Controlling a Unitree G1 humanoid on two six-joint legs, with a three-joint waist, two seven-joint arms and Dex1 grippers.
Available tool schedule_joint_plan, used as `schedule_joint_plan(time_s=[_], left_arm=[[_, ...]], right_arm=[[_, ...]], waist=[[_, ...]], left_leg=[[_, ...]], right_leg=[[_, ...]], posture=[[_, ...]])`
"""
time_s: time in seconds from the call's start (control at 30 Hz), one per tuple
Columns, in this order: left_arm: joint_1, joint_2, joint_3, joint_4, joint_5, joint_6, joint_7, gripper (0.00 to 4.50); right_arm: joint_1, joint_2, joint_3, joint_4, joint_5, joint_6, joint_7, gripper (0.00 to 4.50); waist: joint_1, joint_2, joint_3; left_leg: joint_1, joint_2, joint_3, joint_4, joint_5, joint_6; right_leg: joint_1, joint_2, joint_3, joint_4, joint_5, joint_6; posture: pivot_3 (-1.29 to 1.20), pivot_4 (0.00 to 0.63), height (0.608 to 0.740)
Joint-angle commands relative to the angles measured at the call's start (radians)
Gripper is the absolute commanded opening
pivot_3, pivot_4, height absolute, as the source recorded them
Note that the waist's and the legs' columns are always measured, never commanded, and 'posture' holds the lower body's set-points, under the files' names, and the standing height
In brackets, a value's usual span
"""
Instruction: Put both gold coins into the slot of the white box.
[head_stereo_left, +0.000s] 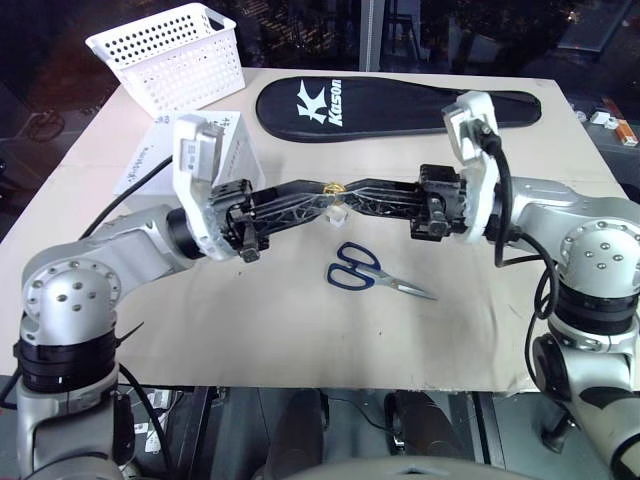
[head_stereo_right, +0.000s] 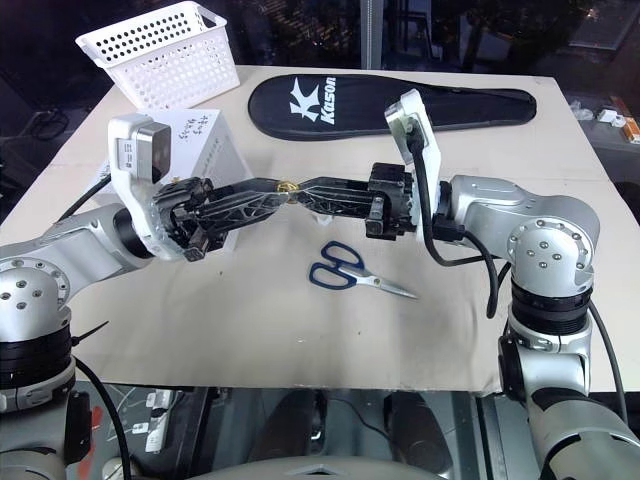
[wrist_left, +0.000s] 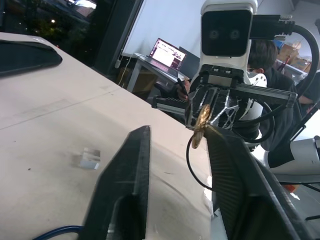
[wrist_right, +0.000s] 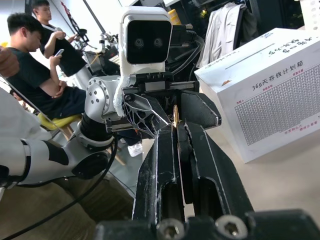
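Note:
Above the middle of the table my two grippers meet tip to tip. My right gripper (head_stereo_left: 345, 191) is shut on one gold coin (head_stereo_left: 333, 187), which stands on edge at its fingertips (wrist_right: 175, 116). My left gripper (wrist_left: 180, 131) is open, its two black fingers (wrist_left: 127, 170) set apart around the coin (wrist_left: 199, 127); one finger looks close to or touching the coin. The white box (head_stereo_left: 238, 150), printed with black characters, stands on the table behind my left arm (wrist_right: 270, 85). Its slot is in view as a thin dark line on its top.
A small pale clear piece (head_stereo_left: 338, 212) lies on the table under the grippers. Blue-handled scissors (head_stereo_left: 355, 270) lie nearer the front. A white perforated basket (head_stereo_left: 175, 55) and a black racket cover (head_stereo_left: 390, 105) sit at the back. People sit beyond the table (wrist_right: 35, 60).

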Motion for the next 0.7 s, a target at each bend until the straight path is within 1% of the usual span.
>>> schedule_joint_plan(time_s=[0.03,0.1,0.13,0.17,0.2,0.23,0.27,0.43,0.63,0.67,0.7], left_arm=[[-0.016,-0.005,0.013,-0.041,-0.018,-0.009,-0.006,1.48],[-0.015,-0.007,0.012,-0.043,-0.016,-0.011,-0.004,1.48],[-0.017,-0.010,0.012,-0.044,-0.018,-0.012,-0.002,1.09],[-0.019,-0.012,0.011,-0.045,-0.021,-0.013,-0.001,0.98],[-0.020,-0.014,0.012,-0.047,-0.027,-0.012,0.000,0.72],[-0.021,-0.015,0.013,-0.049,-0.031,-0.012,0.002,0.33],[-0.020,-0.016,0.015,-0.052,-0.034,-0.012,0.002,0.04],[-0.016,-0.017,0.023,-0.059,-0.053,-0.014,0.006,0.04],[0.004,-0.001,0.062,-0.047,-0.084,-0.013,0.032,0.04],[0.008,0.003,0.071,-0.045,-0.089,-0.013,0.037,0.00],[0.016,0.011,0.091,-0.039,-0.101,-0.013,0.055,0.00]], right_arm=[[-0.003,-0.001,0.020,-0.031,0.035,-0.005,0.000,0.00],[-0.002,-0.003,0.021,-0.031,0.037,-0.006,0.000,0.00],[-0.001,-0.004,0.022,-0.031,0.039,-0.006,0.001,0.00],[-0.001,-0.004,0.023,-0.031,0.040,-0.006,0.001,0.00],[0.000,-0.005,0.024,-0.031,0.041,-0.007,0.002,0.00],[0.001,-0.005,0.026,-0.031,0.042,-0.007,0.002,0.00],[0.002,-0.005,0.027,-0.031,0.043,-0.007,0.001,0.00],[0.006,-0.006,0.032,-0.034,0.047,-0.011,0.004,0.00],[0.015,-0.019,0.045,-0.049,-0.025,-0.104,0.035,0.00],[0.016,-0.021,0.046,-0.049,-0.033,-0.119,0.039,0.60],[0.020,-0.035,0.048,-0.054,-0.052,-0.137,0.048,0.90]], waist=[[0.000,0.000,0.000],[0.000,0.000,0.000],[0.000,0.000,0.000],[0.000,0.000,0.000],[0.000,0.000,0.000],[0.000,0.000,0.000],[0.001,0.000,0.000],[0.000,0.000,0.000],[0.000,0.000,0.000],[0.000,0.000,0.000],[0.000,0.000,0.000]], left_leg=[[0.000,0.000,0.000,0.000,0.000,0.000],[0.000,0.000,0.000,0.000,0.000,0.000],[0.000,0.000,0.000,0.000,0.000,0.000],[0.000,0.000,0.000,0.000,0.000,0.000],[0.000,0.000,0.000,0.000,0.000,0.000],[0.000,0.000,0.000,0.000,0.000,0.000],[0.000,0.000,0.000,0.000,0.000,0.000],[0.000,0.000,0.000,0.000,0.000,0.000],[0.000,0.000,0.000,0.000,0.000,0.000],[0.000,0.000,0.000,0.000,0.000,0.000],[0.000,0.000,0.000,0.000,0.000,0.000]], right_leg=[[0.000,0.000,0.000,0.000,0.000,0.000],[0.000,0.000,0.000,0.000,0.000,0.000],[0.000,0.000,0.000,0.000,0.000,0.000],[0.000,0.000,0.000,0.000,0.000,0.000],[0.000,0.000,0.000,0.000,0.000,0.000],[0.000,0.000,0.000,0.000,0.000,0.000],[0.000,0.000,0.000,0.000,0.000,0.000],[0.000,0.000,0.000,0.000,0.000,0.000],[0.000,0.000,0.000,0.000,0.000,0.000],[0.000,0.000,0.000,0.000,0.000,0.000],[0.000,0.000,0.000,0.000,0.000,0.000]], posture=[[0.00,0.150,0.740],[0.00,0.150,0.740],[0.00,0.150,0.740],[0.00,0.150,0.740],[0.00,0.150,0.740],[0.00,0.150,0.740],[0.00,0.150,0.740],[0.00,0.150,0.740],[0.00,0.150,0.740],[0.00,0.150,0.740],[0.00,0.150,0.740]])
